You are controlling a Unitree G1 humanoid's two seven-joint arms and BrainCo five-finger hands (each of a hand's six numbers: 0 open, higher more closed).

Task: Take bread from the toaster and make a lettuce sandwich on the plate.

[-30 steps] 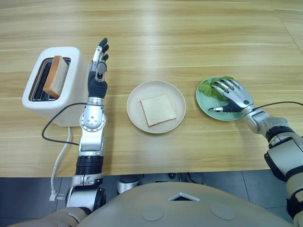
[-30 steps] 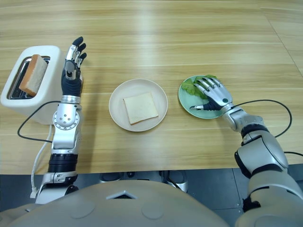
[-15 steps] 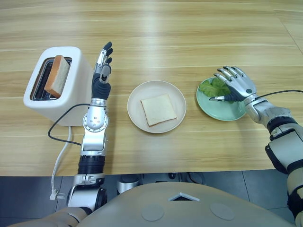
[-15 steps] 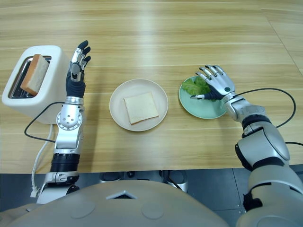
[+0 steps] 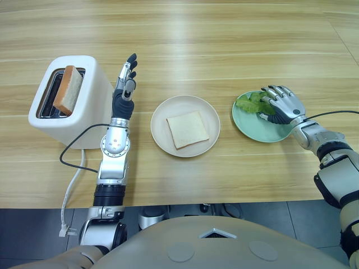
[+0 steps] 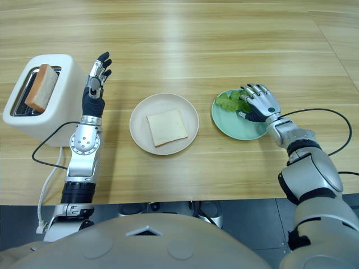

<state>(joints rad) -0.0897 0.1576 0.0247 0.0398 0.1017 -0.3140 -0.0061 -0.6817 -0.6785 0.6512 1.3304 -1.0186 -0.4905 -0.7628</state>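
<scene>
Now right hand (image 5: 283, 105) curls onto green lettuce leaf (image 5: 247, 102), seemingly gripping; next, lift it onto 1 white bread slice (image 5: 187, 129). Left hand (image 5: 124, 92) fingers straight, empty.

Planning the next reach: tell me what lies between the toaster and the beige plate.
The left hand, raised with fingers straight, beside the toaster; otherwise bare table. Both eye views show it.

Bright, even light falls from overhead. A pale sheen streaks the wooden bench (image 5: 185, 33) at its far middle. Shadows are soft and thin, hugging the plate (image 5: 162, 112) and toaster (image 5: 92, 112).
</scene>
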